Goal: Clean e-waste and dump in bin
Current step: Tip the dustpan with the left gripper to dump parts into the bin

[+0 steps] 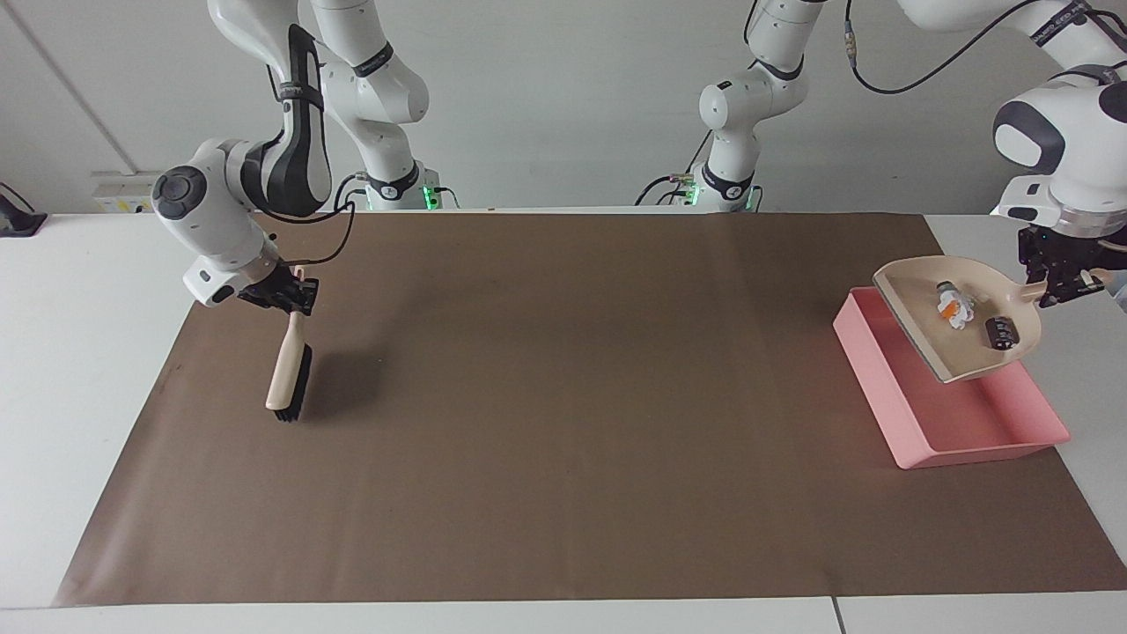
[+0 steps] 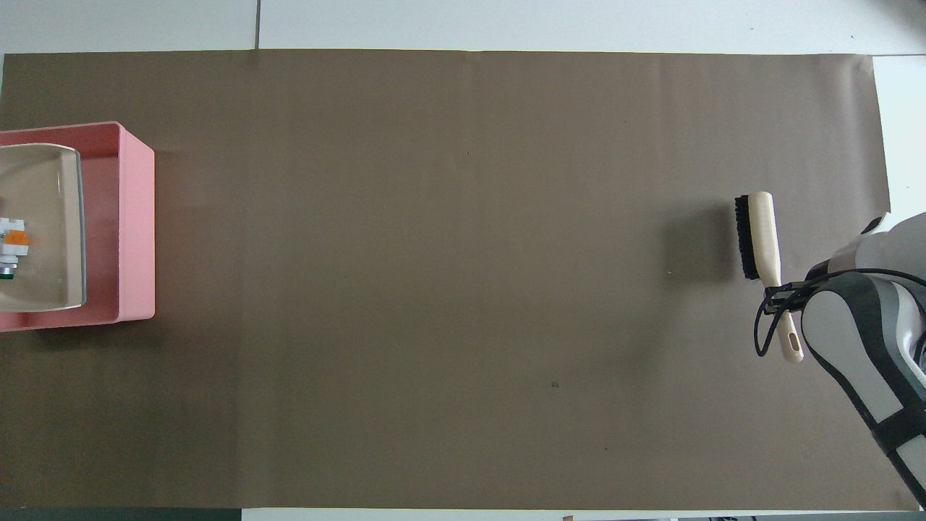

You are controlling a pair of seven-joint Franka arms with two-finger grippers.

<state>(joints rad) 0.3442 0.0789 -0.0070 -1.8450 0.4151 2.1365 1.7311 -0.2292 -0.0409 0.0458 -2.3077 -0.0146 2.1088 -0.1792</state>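
Observation:
My left gripper (image 1: 1063, 287) is shut on the handle of the beige dustpan (image 1: 924, 321) and holds it tilted in the air over the pink bin (image 1: 960, 414). The e-waste lies in the pan: a white-grey piece with orange and green marks (image 1: 953, 308) and a small dark block (image 1: 1001, 332). In the overhead view the dustpan (image 2: 43, 217) covers part of the bin (image 2: 134, 231), and only the white piece (image 2: 13, 242) shows. My right gripper (image 1: 292, 295) is shut on the handle of a beige brush (image 1: 286, 370) with black bristles, held low over the mat at the right arm's end.
A brown mat (image 1: 563, 396) covers most of the white table (image 1: 79, 352). The bin sits on the mat's edge at the left arm's end. The brush (image 2: 759, 231) hangs over the mat near its edge.

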